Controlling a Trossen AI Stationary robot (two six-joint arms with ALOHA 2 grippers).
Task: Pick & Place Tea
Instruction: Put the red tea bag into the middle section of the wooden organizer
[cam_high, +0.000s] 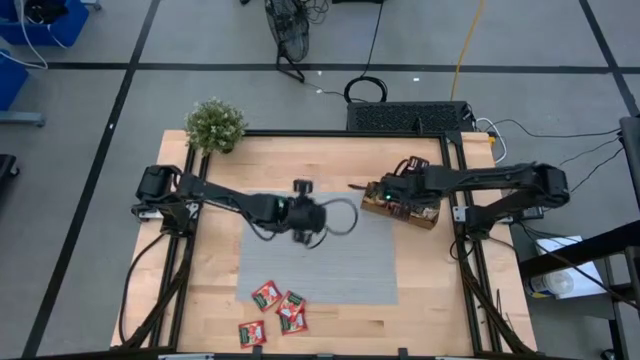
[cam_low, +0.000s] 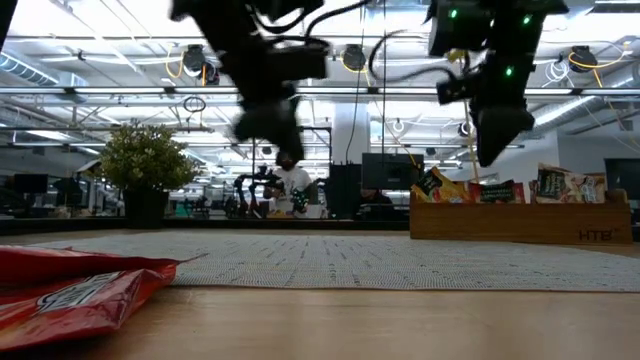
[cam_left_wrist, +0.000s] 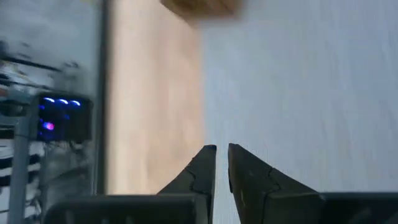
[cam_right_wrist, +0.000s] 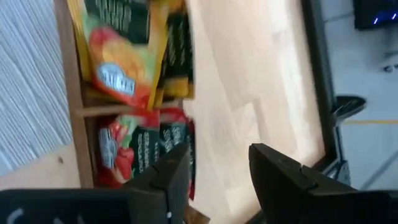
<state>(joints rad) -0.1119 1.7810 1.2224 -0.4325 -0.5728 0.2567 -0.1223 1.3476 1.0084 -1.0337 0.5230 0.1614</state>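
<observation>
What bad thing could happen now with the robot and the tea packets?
The right tool is open right above the wooden tray, so it might bump the tea packets standing inside. The left tool is nearly shut and empty over the grey mat; it could miss the red packets near the table's edge.

A mat (cam_high: 350, 265) lay at the table's (cam_high: 200, 290) middle; the wooden tray (cam_high: 405, 208) sat at the mat's far right corner, with sachets standing in its compartments; four tea sachets (cam_high: 277, 308) lay by the mat's near left edge; a potted plant (cam_high: 215, 126) stood at the table's far left corner.
</observation>
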